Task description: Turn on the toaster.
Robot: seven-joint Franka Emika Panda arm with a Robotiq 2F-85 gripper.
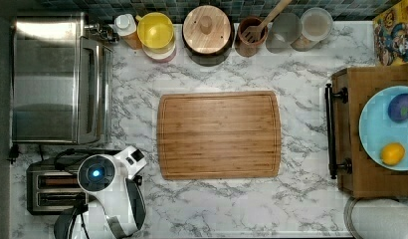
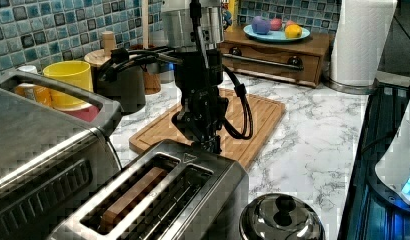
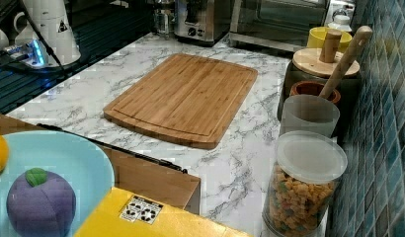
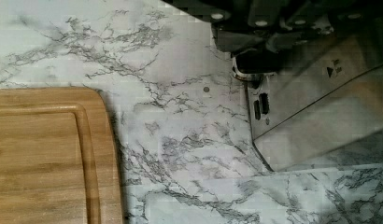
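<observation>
The toaster (image 1: 48, 189) is a small brushed-steel box at the lower left of the top view, and a brown slice shows in one of its two slots (image 2: 135, 192). My gripper (image 2: 209, 144) hangs straight down at the toaster's far end in the left view, right at the end's upper edge. In the wrist view the gripper (image 4: 255, 44) sits directly over the black lever knob (image 4: 252, 63) on the toaster's end face (image 4: 315, 107). The arm's white wrist (image 1: 100, 174) covers that end in the top view.
A large steel toaster oven (image 1: 60, 77) stands beside the toaster. A wooden cutting board (image 1: 219, 134) lies mid-counter. Jars, a yellow bowl (image 1: 154, 30) and a utensil crock line the tiled wall. A steel pot lid (image 2: 282, 220) lies near the toaster, and a wooden box holds a blue plate (image 1: 378, 124).
</observation>
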